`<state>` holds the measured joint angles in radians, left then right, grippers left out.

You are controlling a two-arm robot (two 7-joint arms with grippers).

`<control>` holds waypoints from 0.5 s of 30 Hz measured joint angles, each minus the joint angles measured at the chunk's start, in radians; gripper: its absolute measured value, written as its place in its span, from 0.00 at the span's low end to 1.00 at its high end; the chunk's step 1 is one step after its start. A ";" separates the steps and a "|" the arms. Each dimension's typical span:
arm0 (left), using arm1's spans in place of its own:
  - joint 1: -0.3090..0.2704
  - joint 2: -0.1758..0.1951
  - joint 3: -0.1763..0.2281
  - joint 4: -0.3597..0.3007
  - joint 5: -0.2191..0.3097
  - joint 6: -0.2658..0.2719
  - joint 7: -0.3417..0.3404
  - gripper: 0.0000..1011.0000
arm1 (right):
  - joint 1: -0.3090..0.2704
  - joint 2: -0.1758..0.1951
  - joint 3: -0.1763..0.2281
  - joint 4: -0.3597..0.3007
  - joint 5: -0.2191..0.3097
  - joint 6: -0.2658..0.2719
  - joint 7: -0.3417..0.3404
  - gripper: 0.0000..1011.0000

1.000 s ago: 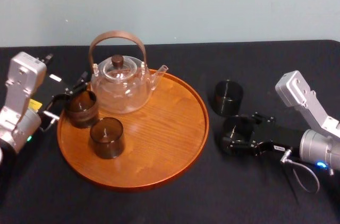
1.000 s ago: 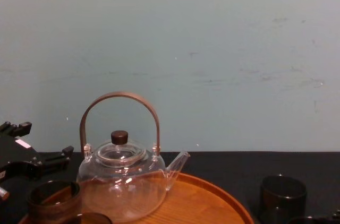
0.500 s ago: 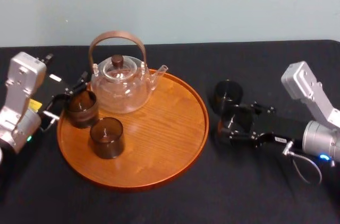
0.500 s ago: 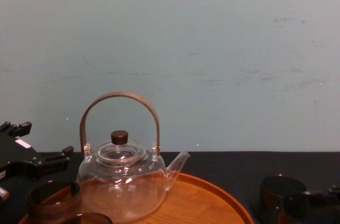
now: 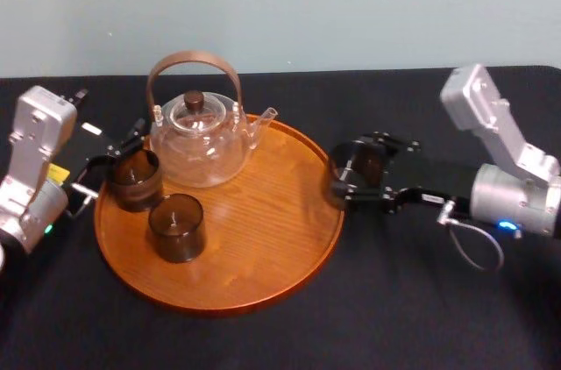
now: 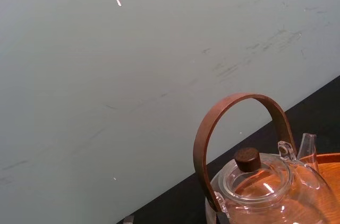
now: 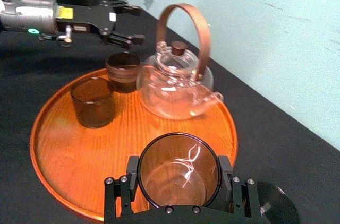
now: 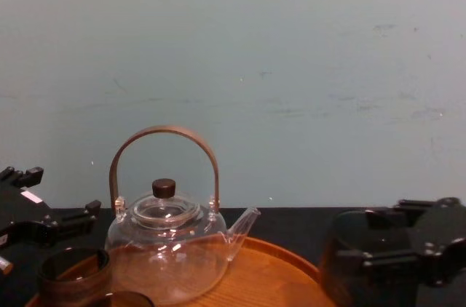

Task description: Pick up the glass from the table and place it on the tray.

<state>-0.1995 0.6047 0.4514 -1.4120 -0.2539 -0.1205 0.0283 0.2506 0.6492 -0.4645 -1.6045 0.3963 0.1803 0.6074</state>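
**Dark glass held at the tray's right rim**

- Left gripper (image 7: 137,22): at the tray's left rim, low over the black tabletop (image 5: 289,335). Fingers spread apart, nothing between them. It sits just beside the rear brown glass (image 5: 133,179); contact cannot be made out.
- Tray (image 5: 263,256): round, orange-brown wood with a low rim, left of centre on the table.
- On the tray: the rear brown glass stands at the left edge and the front brown glass (image 5: 175,226) just nearer the robot. Both are upright and close together.
- Glass teapot (image 5: 197,146): at the tray's back, with its bent wooden handle upright, a dark knob on the lid, and the spout pointing right.
- Right gripper (image 5: 358,167): reaches in from the right to the tray's right rim. Its fingers are closed against opposite sides of the dark glass (image 7: 178,176).
- Dark glass: upright with its mouth up. From the head camera its left side overlaps the rim. In the right wrist view, tray wood shows through its base. Whether it rests on anything cannot be told.
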 joint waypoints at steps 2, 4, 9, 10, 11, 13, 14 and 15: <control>0.000 0.000 0.000 0.000 0.000 0.000 0.000 0.99 | 0.024 -0.015 -0.021 0.016 -0.008 -0.005 0.010 0.89; 0.000 0.000 0.000 0.000 0.000 0.000 0.000 0.99 | 0.046 -0.031 -0.042 0.032 -0.016 -0.010 0.020 0.89; 0.000 0.000 0.000 0.000 0.000 0.000 0.000 0.99 | 0.091 -0.072 -0.092 0.073 -0.030 -0.026 0.039 0.89; 0.000 0.000 0.000 0.000 0.000 0.000 0.000 0.99 | 0.096 -0.078 -0.098 0.078 -0.032 -0.028 0.042 0.89; 0.000 0.000 0.000 0.000 0.000 0.000 0.000 0.99 | 0.101 -0.083 -0.104 0.083 -0.033 -0.031 0.044 0.89; 0.000 0.000 0.000 0.000 0.000 0.000 0.000 0.99 | 0.110 -0.094 -0.115 0.094 -0.036 -0.036 0.048 0.89; 0.000 0.000 0.000 0.000 0.000 0.000 0.000 0.99 | 0.117 -0.103 -0.125 0.101 -0.039 -0.042 0.053 0.89; 0.000 0.000 0.000 0.000 0.000 0.000 0.000 0.99 | 0.121 -0.108 -0.131 0.106 -0.040 -0.046 0.055 0.89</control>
<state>-0.1995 0.6047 0.4514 -1.4120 -0.2539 -0.1205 0.0283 0.3715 0.5408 -0.5957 -1.4985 0.3562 0.1347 0.6624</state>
